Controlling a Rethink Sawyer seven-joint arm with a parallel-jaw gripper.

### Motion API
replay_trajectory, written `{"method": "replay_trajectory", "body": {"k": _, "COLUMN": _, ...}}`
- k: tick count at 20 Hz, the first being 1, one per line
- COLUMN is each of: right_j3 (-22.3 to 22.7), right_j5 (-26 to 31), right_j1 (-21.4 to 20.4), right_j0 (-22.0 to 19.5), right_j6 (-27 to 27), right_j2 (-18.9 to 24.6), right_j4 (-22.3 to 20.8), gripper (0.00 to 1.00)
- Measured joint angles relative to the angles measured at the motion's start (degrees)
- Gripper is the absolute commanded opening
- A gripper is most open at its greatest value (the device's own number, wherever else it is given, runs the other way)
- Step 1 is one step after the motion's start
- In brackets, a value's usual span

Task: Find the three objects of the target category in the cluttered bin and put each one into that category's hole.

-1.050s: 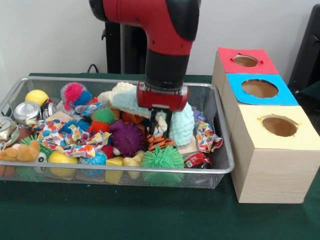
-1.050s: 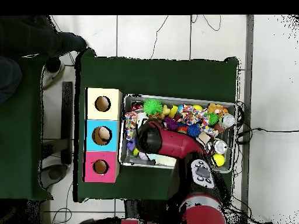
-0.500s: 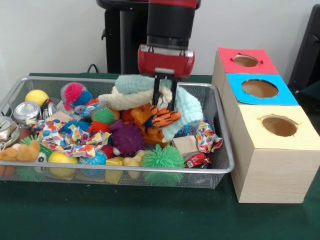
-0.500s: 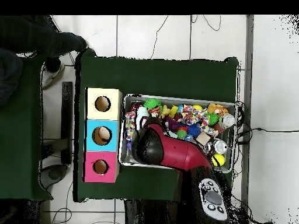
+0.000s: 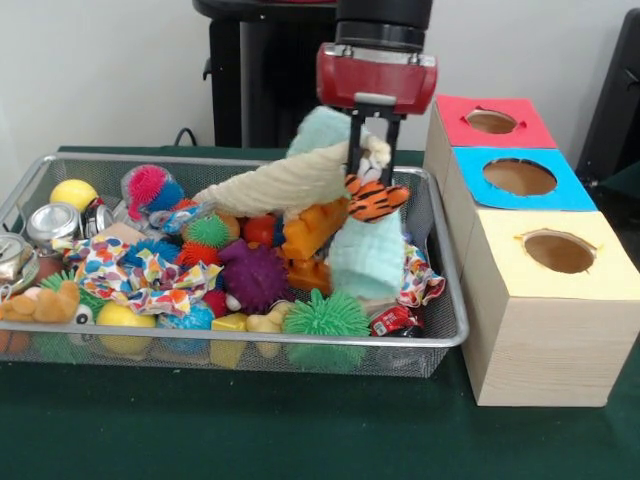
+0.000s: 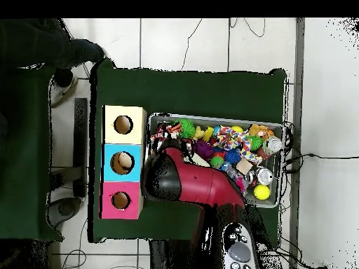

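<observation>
The gripper [image 5: 372,160] hangs above the right end of the wire basket [image 5: 445,300], clenched on a small tiger plush [image 5: 376,198], orange with black stripes, which dangles clear of the pile below. Tangled up with it, a cream cloth [image 5: 275,183] stretches from the gripper down and left toward the basket's back rim, and a pale mint cloth [image 5: 367,255] droops beneath the tiger, its lower end resting among the toys.

Inside the basket, below and to the left of the gripper, sits an orange block toy [image 5: 312,232], with a purple spiky ball [image 5: 254,275] to its left and a green spiky ball [image 5: 325,315] in front, against the near rim. Farther left lie a confetti-patterned cloth [image 5: 140,275], a yellow ball [image 5: 73,192] in the far corner, a crushed metal can [image 5: 52,222] beside it, and a pink-and-blue spiky ball [image 5: 148,185] near the back wall. A second confetti-patterned scrap [image 5: 418,275] lies against the right wall.

Just right of the basket stands the wooden box row: the red-topped box [image 5: 460,125] farthest back, the blue-topped box [image 5: 570,190] in the middle, the yellow-topped box [image 5: 610,265] nearest. Each has a round hole on top.

From overhead, the red arm [image 6: 193,185] covers the basket's end nearest the boxes.
</observation>
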Motion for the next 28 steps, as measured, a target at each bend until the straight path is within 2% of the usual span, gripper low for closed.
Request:
{"method": "replay_trajectory", "body": {"k": 4, "right_j3": 0.0, "right_j5": 0.9, "right_j1": -0.3, "right_j0": 2.0, "right_j6": 0.0, "right_j2": -0.8, "right_j4": 0.0, "gripper": 0.0}}
{"method": "replay_trajectory", "body": {"k": 14, "right_j3": -0.9, "right_j5": 1.1, "right_j1": 0.7, "right_j0": 6.7, "right_j6": 0.0, "right_j2": -6.4, "right_j4": 0.1, "gripper": 0.0}}
{"method": "replay_trajectory", "body": {"k": 17, "right_j3": -0.9, "right_j5": 2.2, "right_j1": 0.6, "right_j0": 6.6, "right_j6": 0.0, "right_j2": -6.7, "right_j4": 0.7, "gripper": 0.0}}
{"method": "replay_trajectory", "body": {"k": 22, "right_j3": -0.1, "right_j5": 7.4, "right_j1": -1.1, "right_j0": 6.1, "right_j6": 0.0, "right_j2": -7.1, "right_j4": 2.9, "gripper": 0.0}}
{"method": "replay_trajectory", "body": {"k": 25, "right_j3": 1.3, "right_j5": 11.5, "right_j1": -3.0, "right_j0": 4.3, "right_j6": 0.0, "right_j2": -7.1, "right_j4": 4.4, "gripper": 0.0}}
{"method": "replay_trajectory", "body": {"k": 28, "right_j3": 2.4, "right_j5": 11.8, "right_j1": -3.5, "right_j0": 1.2, "right_j6": 0.0, "right_j2": -6.8, "right_j4": 4.8, "gripper": 0.0}}
